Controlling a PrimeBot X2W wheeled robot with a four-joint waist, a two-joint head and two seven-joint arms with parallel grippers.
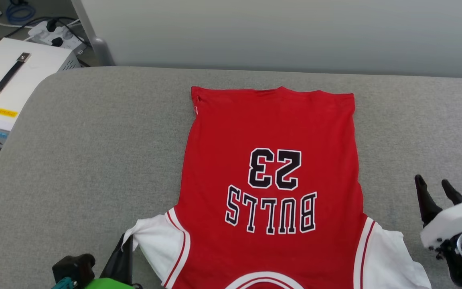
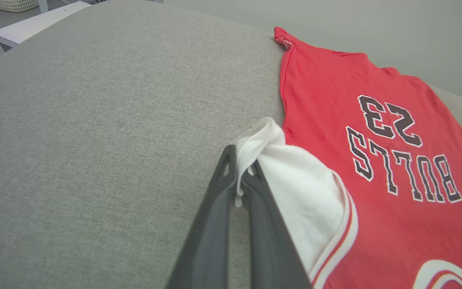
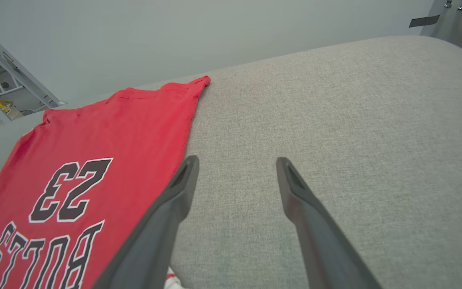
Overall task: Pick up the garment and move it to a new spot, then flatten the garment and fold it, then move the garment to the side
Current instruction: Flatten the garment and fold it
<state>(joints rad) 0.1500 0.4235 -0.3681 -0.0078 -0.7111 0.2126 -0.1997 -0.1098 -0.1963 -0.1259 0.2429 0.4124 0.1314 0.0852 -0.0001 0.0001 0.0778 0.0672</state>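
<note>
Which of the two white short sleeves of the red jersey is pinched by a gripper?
The white sleeve on the robot's left: the left gripper is shut on its bunched edge. The other sleeve lies free beside the open right gripper.

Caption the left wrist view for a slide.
Left gripper pinches the garment's white sleeve on the grey cushion.

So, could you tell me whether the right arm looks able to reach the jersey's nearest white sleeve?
Probably yes: the right gripper stands open just beside the white sleeve, with only bare grey cushion between.

Grey couch [image 1: 94, 160], pale wall [image 1: 295, 32] (plain)
</note>
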